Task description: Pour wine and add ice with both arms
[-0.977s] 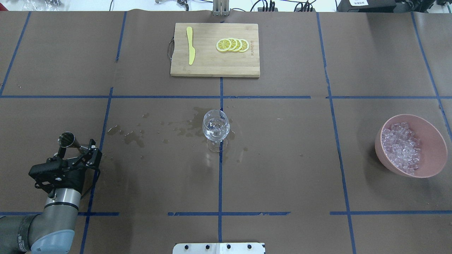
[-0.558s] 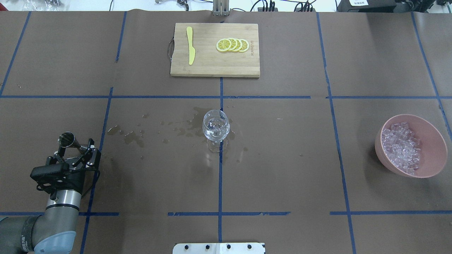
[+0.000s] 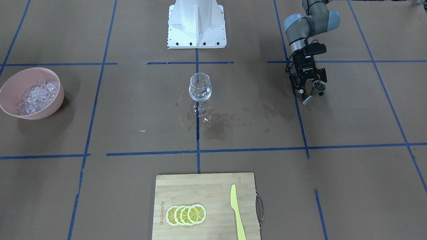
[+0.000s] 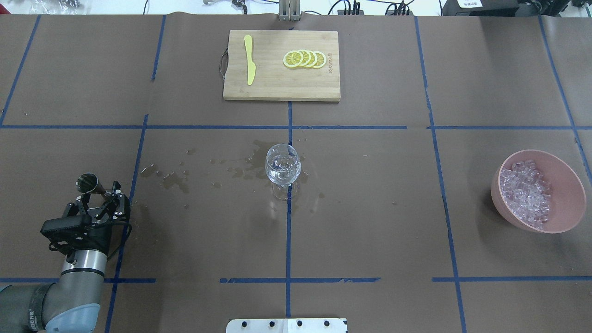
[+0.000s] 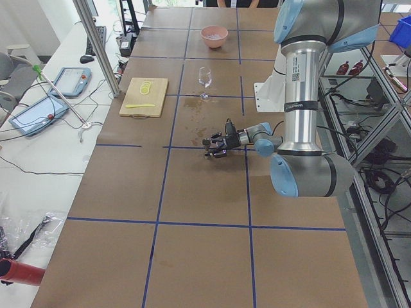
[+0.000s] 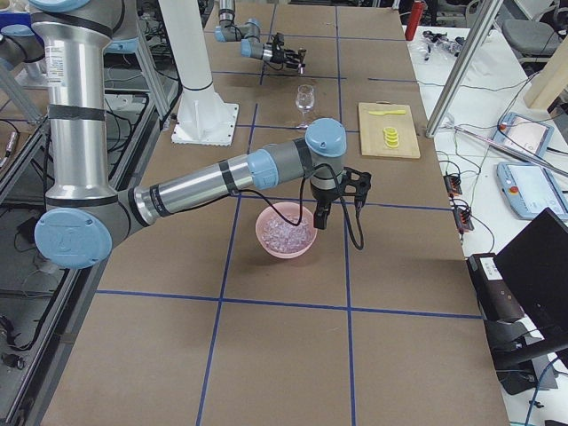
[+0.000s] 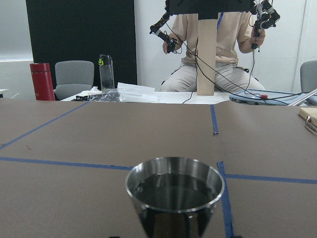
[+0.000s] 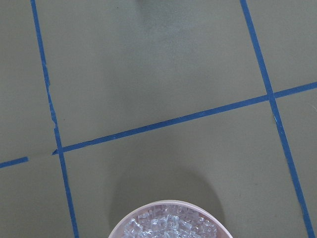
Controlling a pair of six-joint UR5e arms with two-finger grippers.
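Pink bowl [image 4: 568, 196], clear ice [image 4: 525, 192], blue-gridded brown table [image 4: 370, 208].

Robot arms: 2, the left arm [image 4: 69, 286] and the right arm [image 6: 222, 182]
Wine glass [image 4: 282, 165]: 1
Steel jigger [image 4: 88, 183]: 1
Pink bowl [image 4: 568, 194]: 1
Ice [image 4: 525, 192]: one heap of clear cubes, too many and too small to count
Cutting board [image 4: 277, 85]: 1
Lemon slices [image 4: 305, 59]: 4, overlapping in a row
Yellow knife [image 4: 249, 60]: 1
White pedestal [image 3: 196, 23]: 1
Person [image 7: 218, 44]: 1, seated, in the left wrist view
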